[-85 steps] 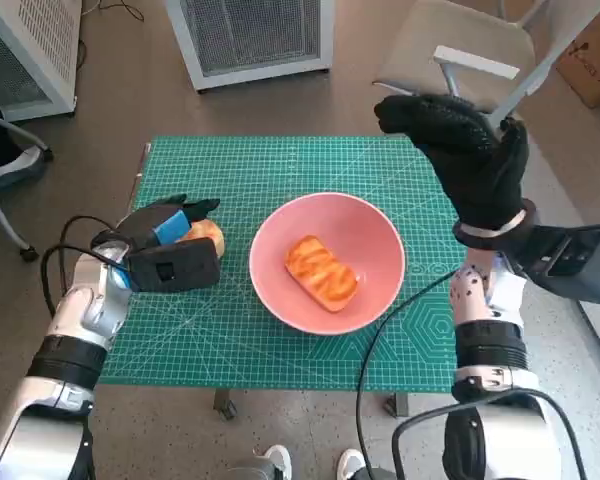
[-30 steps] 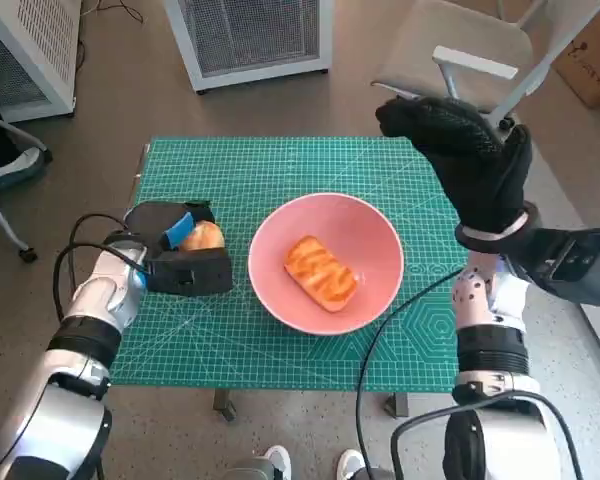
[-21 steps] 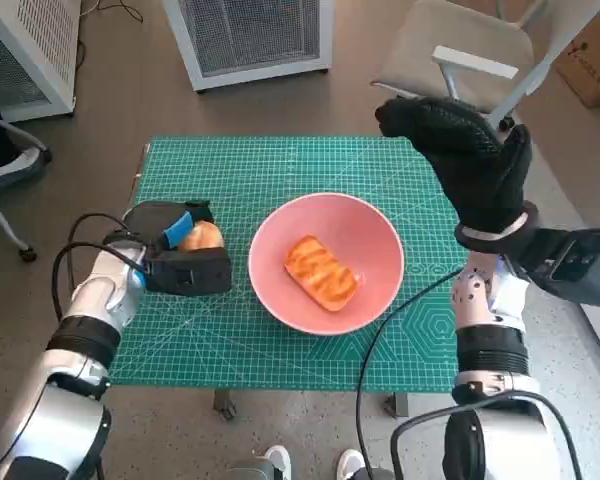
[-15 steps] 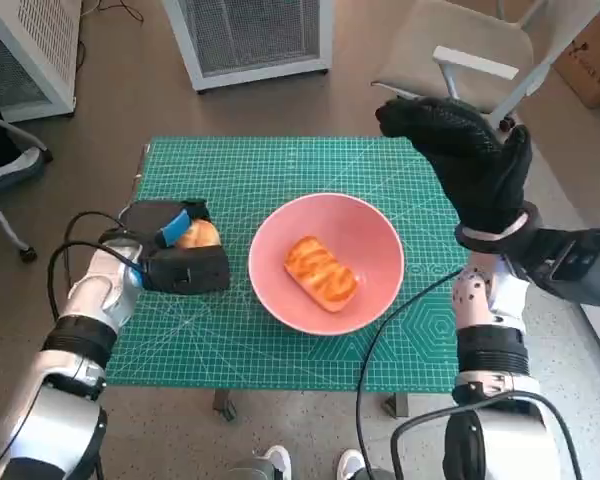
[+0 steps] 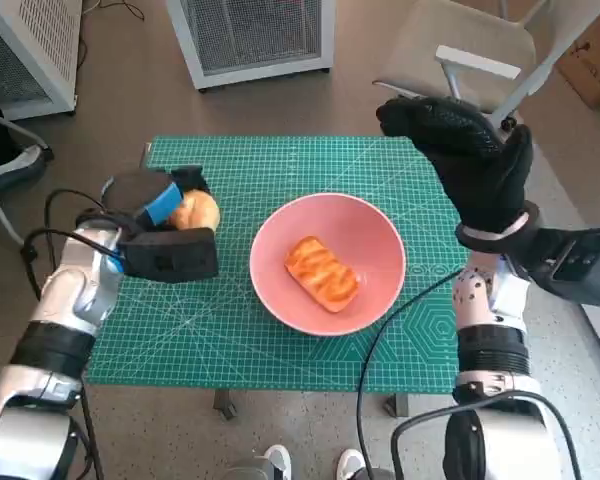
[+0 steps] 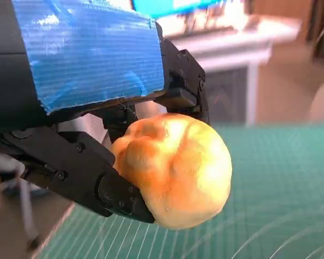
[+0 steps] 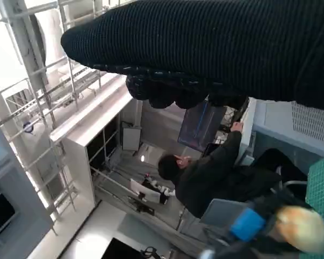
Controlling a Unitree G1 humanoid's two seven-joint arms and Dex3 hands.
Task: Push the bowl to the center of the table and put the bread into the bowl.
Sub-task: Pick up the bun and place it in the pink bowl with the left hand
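1. The left hand (image 5: 155, 215) is at the left side of the desk (image 5: 280, 165), over the green cutting mat (image 5: 230, 340).
2. Its fingers (image 6: 119, 197) are closed around a round bread roll (image 6: 175, 170); in the left wrist view the roll appears raised off the mat.
3. The pink bowl (image 5: 380, 240) stands right of that hand, near the centre of the desk and apart from the roll.
4. A second, glazed piece of bread (image 5: 321, 272) lies inside the bowl.
5. The right hand (image 5: 470, 165) is raised over the far right corner of the desk. It holds nothing; its gloved fingers (image 7: 167, 89) curve loosely forward.
6. A person (image 7: 216, 181) sits in the background of the right wrist view.
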